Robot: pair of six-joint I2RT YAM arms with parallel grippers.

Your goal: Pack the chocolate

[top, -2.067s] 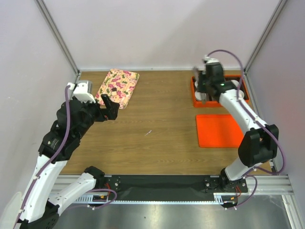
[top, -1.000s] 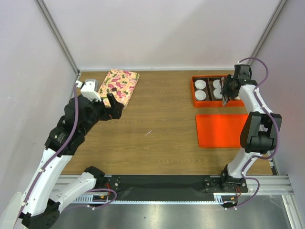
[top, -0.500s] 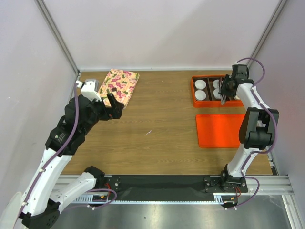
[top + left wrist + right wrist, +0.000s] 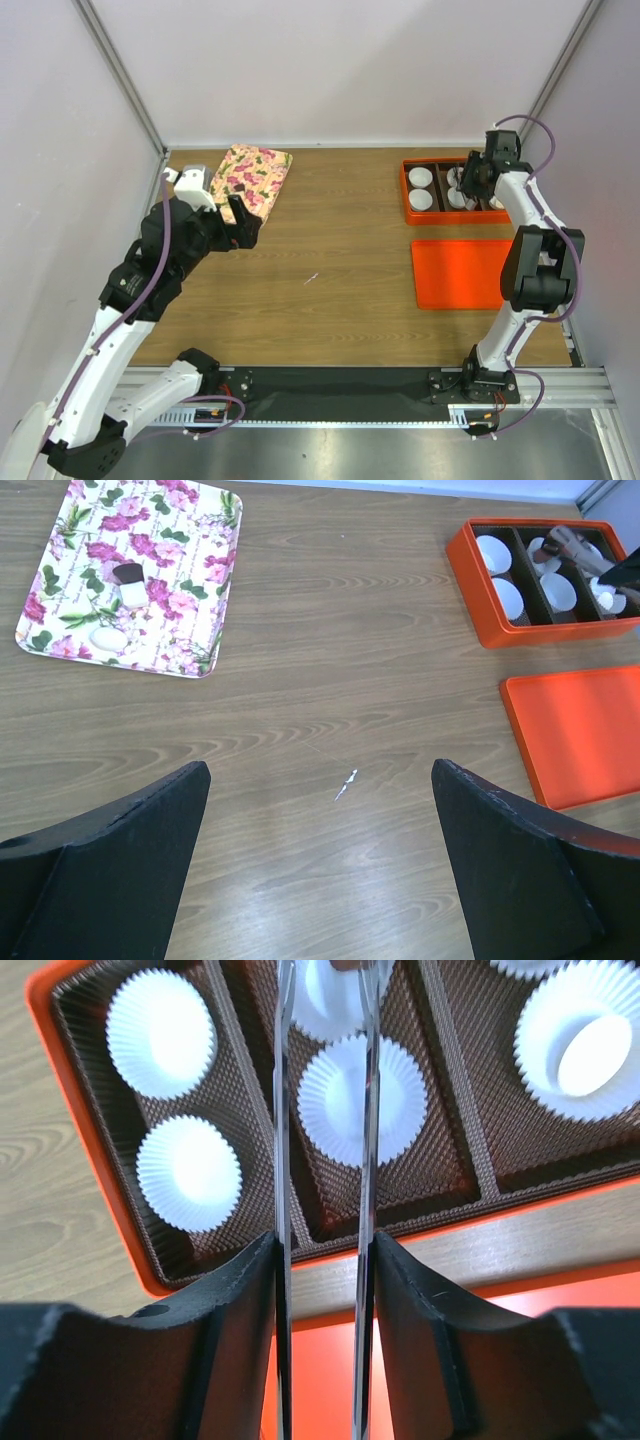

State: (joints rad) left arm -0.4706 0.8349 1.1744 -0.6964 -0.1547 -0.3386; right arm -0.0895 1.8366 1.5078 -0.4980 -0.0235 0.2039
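One dark brown chocolate (image 4: 127, 573) lies on the floral tray (image 4: 180, 630) at the far left of the table, beside a white piece (image 4: 108, 638). My left gripper (image 4: 320, 780) is open and empty, held above the table near the tray (image 4: 262, 165). My right gripper (image 4: 322, 1250) is part open around metal tongs (image 4: 283, 1110), whose two blades stand apart over the orange box (image 4: 95, 1160). The box holds several white fluted paper cups (image 4: 350, 1100). The tong tips are cut off at the top of the right wrist view, so I cannot tell whether they hold anything.
The orange lid (image 4: 460, 272) lies flat in front of the orange box (image 4: 408, 190). A small white scrap (image 4: 346, 784) lies mid-table. Enclosure walls and posts stand close on the left, right and back.
My right gripper has swung to the box's right end, then eased left over the cups. My left gripper has moved slightly down toward the tray.
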